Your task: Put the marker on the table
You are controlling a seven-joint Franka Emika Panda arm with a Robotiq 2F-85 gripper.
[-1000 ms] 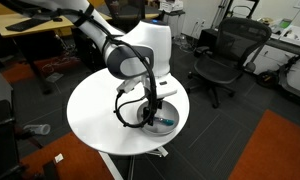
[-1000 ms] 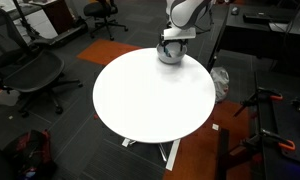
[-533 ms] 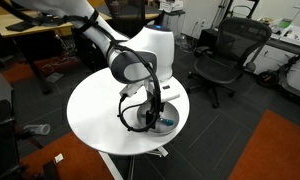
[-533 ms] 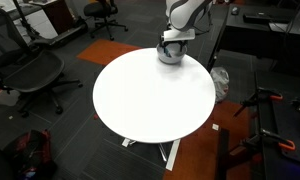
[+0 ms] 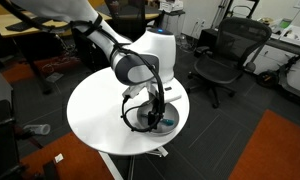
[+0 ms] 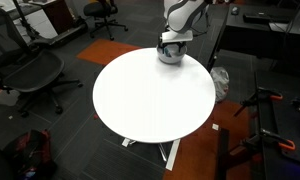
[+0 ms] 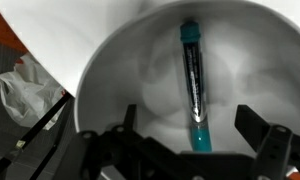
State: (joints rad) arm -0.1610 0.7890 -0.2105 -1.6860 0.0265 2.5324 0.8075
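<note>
Inside the bowl (image 7: pixel 110 80), marker (image 7: pixel 191 70) lying flat, gripper (image 7: pixel 190 128) spread wide astride it

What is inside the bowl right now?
The marker lies flat in the bowl; the gripper hangs over it, jaws open. Nothing else shows inside the bowl in the wrist view, but the gripper covers the bowl's near part.

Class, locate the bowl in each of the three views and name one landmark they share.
Exterior view: bowl at the near-right edge of the round white table, under the gripper.
Exterior view: bowl at the table's far edge, under the gripper.
Wrist view: bowl fills most of the frame, marker inside.
Shared landmark: the white table, top left in the wrist view.
</note>
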